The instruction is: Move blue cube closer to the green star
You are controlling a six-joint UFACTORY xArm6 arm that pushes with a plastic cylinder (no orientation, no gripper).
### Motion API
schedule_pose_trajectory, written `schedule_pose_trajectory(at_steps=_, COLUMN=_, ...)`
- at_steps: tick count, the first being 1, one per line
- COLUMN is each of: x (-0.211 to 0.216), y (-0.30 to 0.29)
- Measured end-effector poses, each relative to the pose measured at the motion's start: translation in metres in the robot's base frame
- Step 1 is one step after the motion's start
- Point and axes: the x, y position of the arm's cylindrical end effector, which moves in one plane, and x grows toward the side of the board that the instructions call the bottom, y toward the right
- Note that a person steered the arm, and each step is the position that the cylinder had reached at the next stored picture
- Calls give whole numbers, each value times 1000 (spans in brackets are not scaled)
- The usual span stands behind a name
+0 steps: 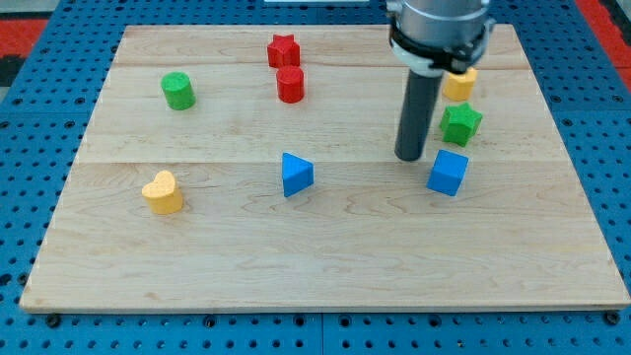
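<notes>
The blue cube [448,173] sits on the wooden board at the view's right. The green star [460,123] lies just above it, a small gap between them. My tip [410,157] rests on the board just left of the blue cube and lower left of the green star, touching neither as far as I can tell. The dark rod rises from it toward the view's top.
A yellow block [460,83] sits above the green star, partly hidden by the arm. A blue triangular block [296,175] lies mid-board. A red star [283,50] and red cylinder [290,85] are at top centre. A green cylinder [178,91] and yellow heart [163,192] are at left.
</notes>
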Motion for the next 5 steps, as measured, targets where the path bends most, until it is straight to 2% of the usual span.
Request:
schedule_pose_trajectory(at_steps=1, x=8, y=15)
schedule_pose_trajectory(at_steps=2, x=9, y=65)
schedule_pose_trajectory(at_steps=3, x=10, y=24)
schedule_pose_trajectory(at_steps=4, x=-6, y=41)
schedule_pose_trajectory(at_steps=5, x=-14, y=120)
